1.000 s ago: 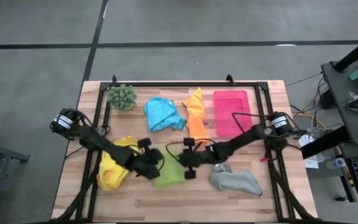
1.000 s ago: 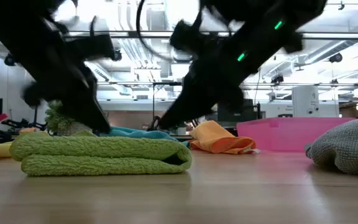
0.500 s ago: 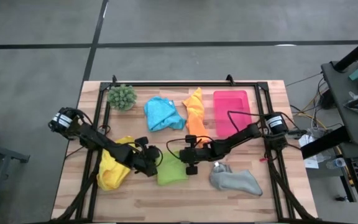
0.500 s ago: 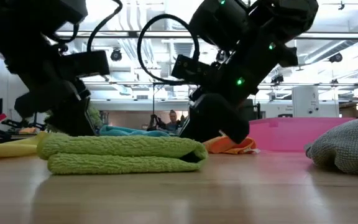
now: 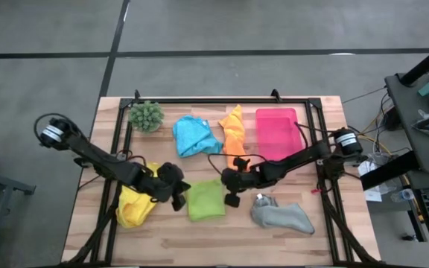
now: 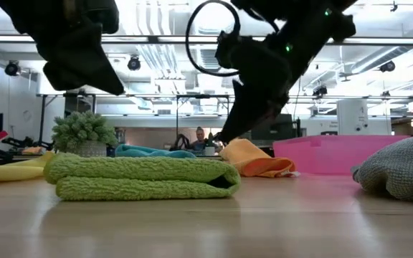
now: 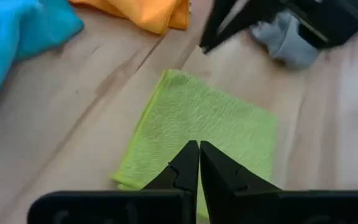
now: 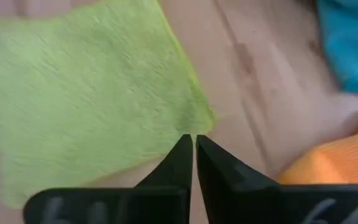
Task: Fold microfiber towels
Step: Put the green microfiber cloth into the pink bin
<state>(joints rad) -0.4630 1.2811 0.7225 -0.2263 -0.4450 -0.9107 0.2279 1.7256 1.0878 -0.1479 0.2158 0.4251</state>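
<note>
the lime green towel (image 5: 205, 201) lies folded flat on the table's front middle, one fold apparently just done, and the left arm is lifting clear of it. the left gripper (image 5: 176, 201) hangs just off its left edge, fingers pinched shut on nothing; the right gripper (image 5: 231, 198) sits by its right edge, likewise closed and empty. half a second ago both sat low against the cloth. next, i reckon, a second fold or on to the yellow towel (image 5: 134, 205).

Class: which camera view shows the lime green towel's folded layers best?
The low view: the lime green towel lies side-on, its two stacked layers plain. The high view and both wrist views show only its flat top face.
</note>
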